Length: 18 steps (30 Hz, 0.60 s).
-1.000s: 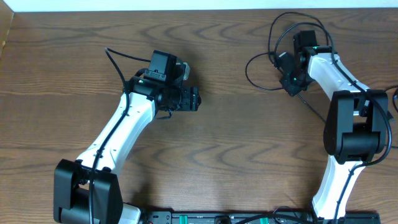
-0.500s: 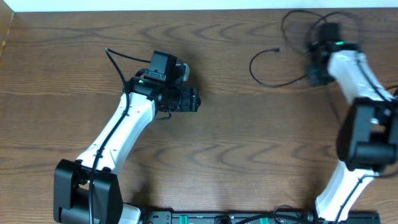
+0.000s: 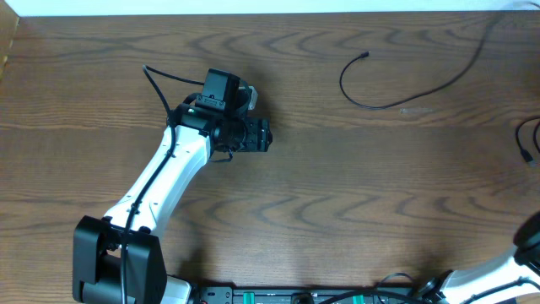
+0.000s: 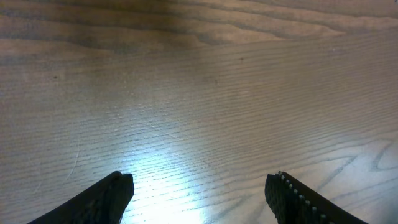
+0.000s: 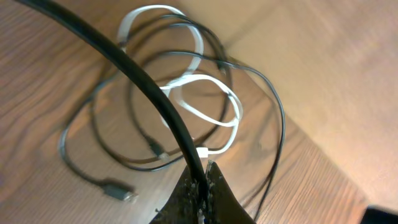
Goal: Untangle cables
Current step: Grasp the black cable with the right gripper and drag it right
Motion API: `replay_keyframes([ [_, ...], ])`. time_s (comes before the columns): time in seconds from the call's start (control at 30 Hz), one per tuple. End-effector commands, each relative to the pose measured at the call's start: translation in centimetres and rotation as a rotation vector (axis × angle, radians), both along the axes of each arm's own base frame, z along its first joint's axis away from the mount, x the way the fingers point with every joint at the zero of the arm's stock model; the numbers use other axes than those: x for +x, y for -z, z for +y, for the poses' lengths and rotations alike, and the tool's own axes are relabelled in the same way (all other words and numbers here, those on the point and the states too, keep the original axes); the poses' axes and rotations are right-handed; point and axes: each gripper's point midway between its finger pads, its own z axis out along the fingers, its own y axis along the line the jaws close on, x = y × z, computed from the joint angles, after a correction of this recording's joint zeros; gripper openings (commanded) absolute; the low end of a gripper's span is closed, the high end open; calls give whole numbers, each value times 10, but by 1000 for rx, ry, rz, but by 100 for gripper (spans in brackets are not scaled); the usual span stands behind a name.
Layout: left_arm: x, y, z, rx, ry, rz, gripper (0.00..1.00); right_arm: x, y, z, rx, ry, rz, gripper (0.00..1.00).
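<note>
Black cable (image 5: 142,84) rightward, between right jaws

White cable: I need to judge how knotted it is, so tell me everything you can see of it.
The white cable shows only in the right wrist view. It is a thin, smooth, flat-looking cord, likely plastic-coated, lying slack on the wooden table in two rounded loops. A small white plug end sits just above the shut right gripper, which pinches the black cable. Black strands cross the white loops at several spots; which lies on top is unclear.
</note>
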Motion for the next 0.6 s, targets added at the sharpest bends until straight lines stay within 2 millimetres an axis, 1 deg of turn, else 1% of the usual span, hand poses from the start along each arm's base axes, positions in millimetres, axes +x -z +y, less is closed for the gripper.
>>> replay_keyframes([
  [0.0,1,-5,0,4,8,-19,73,-6,8,-8,161,36,-187,1],
  [0.07,1,-5,0,4,8,-19,74,-14,10,-15,188,77,-223,1],
  [0.1,1,-5,0,4,8,-19,74,-14,13,-16,223,101,-259,34],
  [0.13,1,-5,0,4,8,-19,73,-10,14,-13,245,98,-279,73],
  [0.17,1,-5,0,4,8,-19,74,-1,15,-5,276,71,-302,99],
  [0.3,1,-5,0,4,8,-18,74,26,14,20,313,-13,-318,99],
  [0.4,1,-5,0,4,8,-19,74,47,15,44,330,-76,-302,99],
  [0.43,1,-5,0,4,8,-19,74,61,17,64,345,-120,-286,99],
  [0.5,1,-5,0,4,8,-19,73,77,19,87,358,-176,-269,99],
  [0.57,1,-5,0,4,8,-19,74,94,21,116,365,-260,-241,99],
])
